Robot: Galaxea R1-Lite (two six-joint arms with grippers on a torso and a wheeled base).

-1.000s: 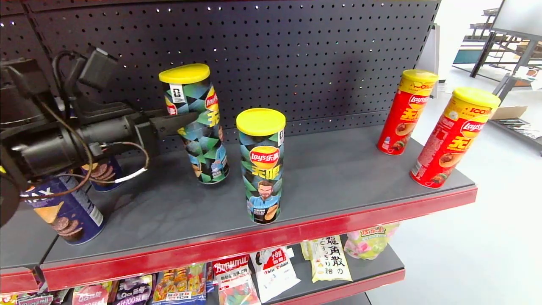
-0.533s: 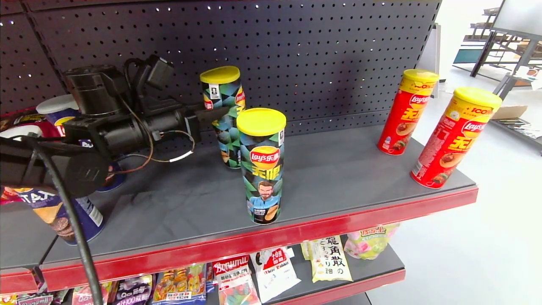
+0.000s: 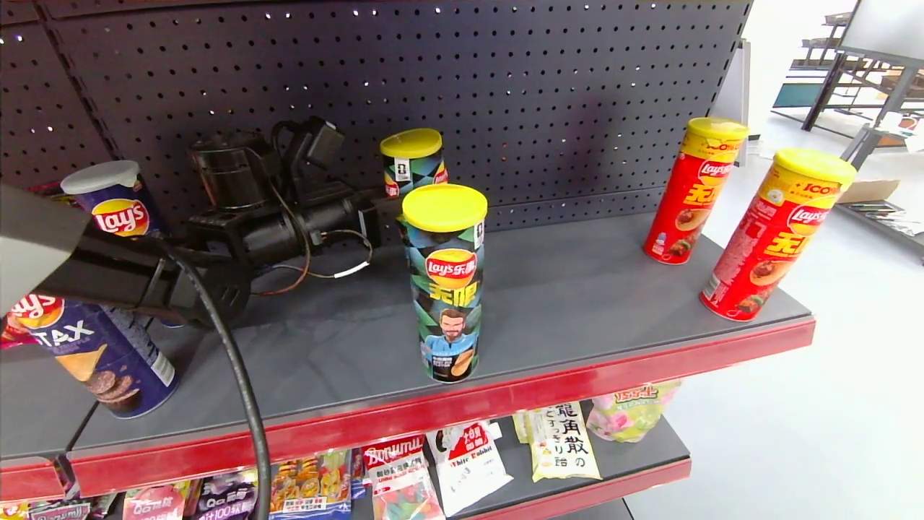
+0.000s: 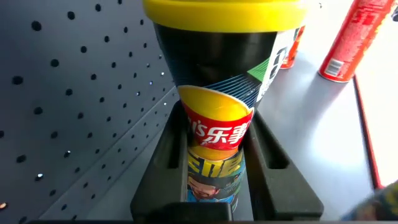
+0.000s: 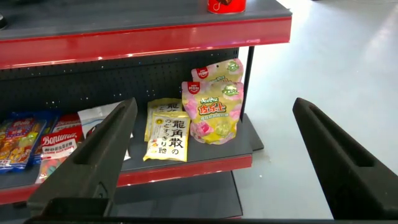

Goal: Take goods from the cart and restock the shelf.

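Observation:
My left gripper (image 3: 393,204) is shut on a green-and-black chip can (image 3: 412,160) with a yellow lid, held upright near the pegboard at the back of the grey shelf (image 3: 577,303). The can's lower half is hidden behind a matching can (image 3: 444,282) that stands near the shelf's front edge. In the left wrist view the held can (image 4: 217,74) sits between both fingers (image 4: 273,168) of that gripper (image 4: 214,155). My right gripper (image 5: 211,143) hangs open, lower down, facing the shelf below.
Two red cans (image 3: 693,191) (image 3: 776,235) stand at the shelf's right end. Blue cans (image 3: 115,198) (image 3: 94,354) stand at the left. Snack bags (image 5: 211,109) (image 3: 556,440) lie on the lower shelf. Bare shelf lies between the green cans and the red ones.
My left arm has carried the can to the right and deeper toward the pegboard; it now sits behind the front green can. The other cans have not moved.

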